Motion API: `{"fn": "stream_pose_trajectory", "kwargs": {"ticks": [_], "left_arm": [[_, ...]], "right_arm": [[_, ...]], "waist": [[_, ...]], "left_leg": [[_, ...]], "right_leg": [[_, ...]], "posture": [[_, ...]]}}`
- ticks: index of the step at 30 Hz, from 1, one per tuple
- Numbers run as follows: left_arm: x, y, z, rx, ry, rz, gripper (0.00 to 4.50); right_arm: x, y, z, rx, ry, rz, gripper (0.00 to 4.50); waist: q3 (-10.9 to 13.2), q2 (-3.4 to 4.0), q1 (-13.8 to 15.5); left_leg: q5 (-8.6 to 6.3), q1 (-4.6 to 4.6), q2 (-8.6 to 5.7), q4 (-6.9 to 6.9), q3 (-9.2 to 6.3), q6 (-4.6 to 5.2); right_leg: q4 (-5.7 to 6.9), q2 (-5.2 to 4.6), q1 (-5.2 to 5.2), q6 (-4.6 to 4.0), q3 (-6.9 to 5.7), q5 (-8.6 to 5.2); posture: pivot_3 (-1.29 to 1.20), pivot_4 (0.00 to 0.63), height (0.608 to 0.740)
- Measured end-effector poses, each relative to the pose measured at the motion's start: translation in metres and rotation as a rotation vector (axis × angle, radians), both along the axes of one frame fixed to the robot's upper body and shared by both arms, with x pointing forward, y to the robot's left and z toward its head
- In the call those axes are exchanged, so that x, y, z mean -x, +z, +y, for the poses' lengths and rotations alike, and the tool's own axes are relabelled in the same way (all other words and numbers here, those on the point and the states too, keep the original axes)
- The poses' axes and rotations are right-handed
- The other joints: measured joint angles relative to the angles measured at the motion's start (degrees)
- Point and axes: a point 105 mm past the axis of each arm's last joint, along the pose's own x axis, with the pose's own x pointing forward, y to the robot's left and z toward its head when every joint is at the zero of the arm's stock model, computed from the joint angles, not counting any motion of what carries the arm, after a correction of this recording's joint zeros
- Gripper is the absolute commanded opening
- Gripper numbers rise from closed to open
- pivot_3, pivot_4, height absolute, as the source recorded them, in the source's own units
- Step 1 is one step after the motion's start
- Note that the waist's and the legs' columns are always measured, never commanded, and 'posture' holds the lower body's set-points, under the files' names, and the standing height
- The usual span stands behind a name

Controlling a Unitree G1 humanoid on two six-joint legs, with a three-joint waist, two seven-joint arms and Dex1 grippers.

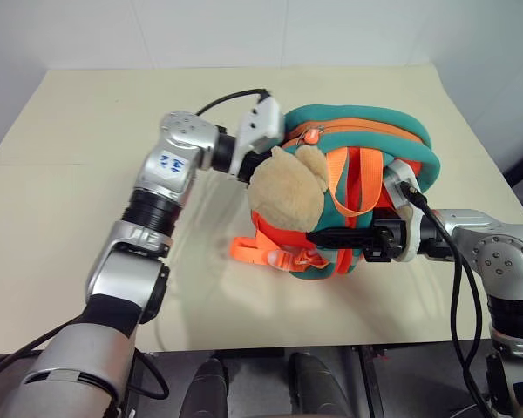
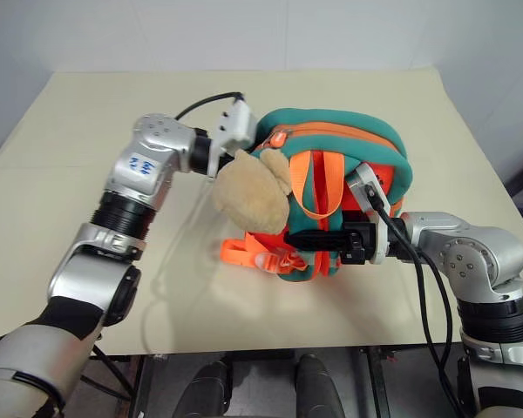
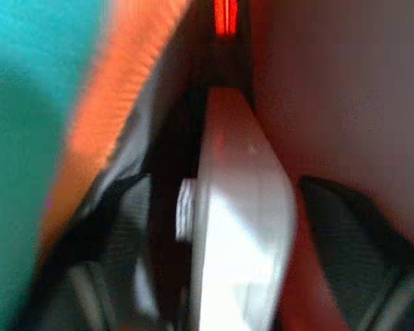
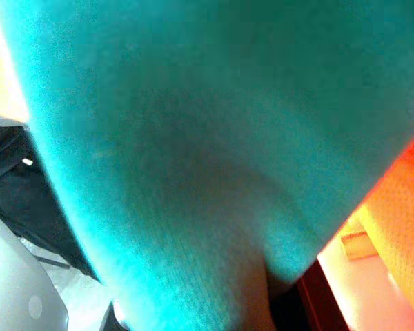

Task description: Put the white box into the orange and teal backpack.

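- Head stereo pair: looks forward and down over table (image 1: 87, 157); both eyes share backpack (image 1: 366, 131).
- Left wrist camera: very close, facing into backpack opening, box (image 3: 238, 234) ahead.
- Right wrist camera: pressed near teal fabric.

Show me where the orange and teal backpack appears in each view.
Left eye view: orange and teal backpack at picture centre.
Right eye view: at centre too.
Left wrist view: its teal and orange cloth beside the white box.
Right wrist view: teal cloth close up.
Shared landmark: teal trim.

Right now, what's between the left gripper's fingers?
The white box, standing edge-on between the black fingers of the left gripper inside the orange and teal backpack, in the left wrist view.
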Motion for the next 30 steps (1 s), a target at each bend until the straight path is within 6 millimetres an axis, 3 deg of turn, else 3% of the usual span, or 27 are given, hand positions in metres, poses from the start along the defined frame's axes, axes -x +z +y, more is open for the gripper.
{"fn": "stream_pose_trajectory", "kwargs": {"ticks": [6,10,12,18,25,30], "left_arm": [[0.007,0.016,0.076,-0.006,0.080,-0.005,4.36],[0.023,0.026,0.095,0.020,0.086,0.039,4.36],[0.034,0.032,0.090,0.058,0.043,0.061,4.36],[0.074,0.036,0.050,0.090,-0.176,0.098,4.36],[0.081,0.028,0.021,0.102,-0.234,0.103,4.36],[0.073,0.022,0.014,0.084,-0.184,0.058,3.20]], "right_arm": [[0.000,-0.001,0.000,-0.001,-0.001,0.003,0.00],[-0.001,-0.003,0.004,-0.004,0.009,0.008,0.00],[-0.002,-0.004,0.004,-0.006,0.011,0.006,0.00],[-0.005,-0.005,0.007,-0.007,0.014,0.008,0.00],[-0.008,-0.007,0.007,-0.007,0.011,0.009,0.00],[-0.008,-0.008,0.008,-0.007,0.014,0.011,0.00]], "waist": [[0.0,0.01,-0.3],[0.0,-0.01,-0.1],[0.0,-0.01,0.1],[0.0,-0.01,0.0],[0.0,-0.01,-0.3],[0.0,-0.01,-0.2]], "left_leg": [[0.00,0.01,0.00,0.00,0.00,0.00],[0.00,-0.06,0.00,0.00,-0.03,0.00],[0.00,-0.07,0.00,0.01,-0.05,0.00],[0.00,-0.01,0.00,0.16,-0.05,0.00],[0.00,0.12,0.00,0.22,-0.04,0.00],[0.00,0.11,0.00,0.22,-0.04,0.00]], "right_leg": [[0.02,0.00,0.01,-0.01,0.00,-0.01],[-0.01,-0.01,0.01,0.00,0.00,-0.01],[0.00,-0.01,0.02,0.00,0.00,-0.02],[0.10,0.01,0.06,0.00,0.00,-0.01],[0.09,0.01,0.19,0.00,0.01,0.00],[0.07,0.01,0.19,0.01,0.01,0.00]], "posture": [[0.00,0.150,0.740],[0.00,0.150,0.740],[0.00,0.150,0.740],[0.00,0.150,0.740],[0.00,0.150,0.740],[0.00,0.150,0.740]]}}
